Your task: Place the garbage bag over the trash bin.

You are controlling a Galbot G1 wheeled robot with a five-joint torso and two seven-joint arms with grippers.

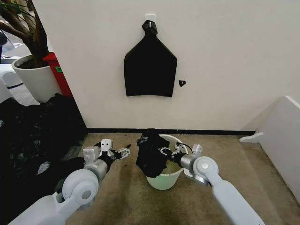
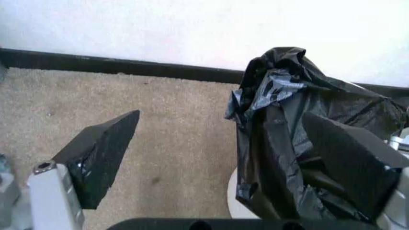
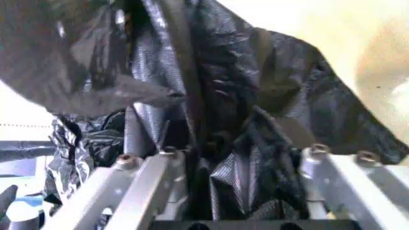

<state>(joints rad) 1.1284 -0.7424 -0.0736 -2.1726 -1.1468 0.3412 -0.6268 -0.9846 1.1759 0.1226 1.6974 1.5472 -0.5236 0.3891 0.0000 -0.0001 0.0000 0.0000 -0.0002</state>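
The trash bin [image 1: 166,180] is a cream-white bucket standing on the carpet by the wall. The garbage bag [image 1: 149,152], glossy black and crumpled, hangs bunched over the bin's left rim and rises above it. My right gripper [image 1: 165,153] reaches across the bin's mouth and is closing on the bag's folds [image 3: 217,143], with the bin's cream inner wall [image 3: 374,52] behind. My left gripper [image 1: 125,152] hovers just left of the bag, open. In the left wrist view its black fingers [image 2: 102,153] stand wide apart, the garbage bag [image 2: 281,124] lies beyond the right finger, and the bin's rim [image 2: 231,199] shows below.
A flat black bundle [image 1: 150,70] hangs from a wall hook above the bin. A big heap of black plastic [image 1: 37,136] fills the left floor, with a white plant pot [image 1: 35,79] and a red object [image 1: 58,72] behind. A white ledge [image 1: 281,122] bounds the right.
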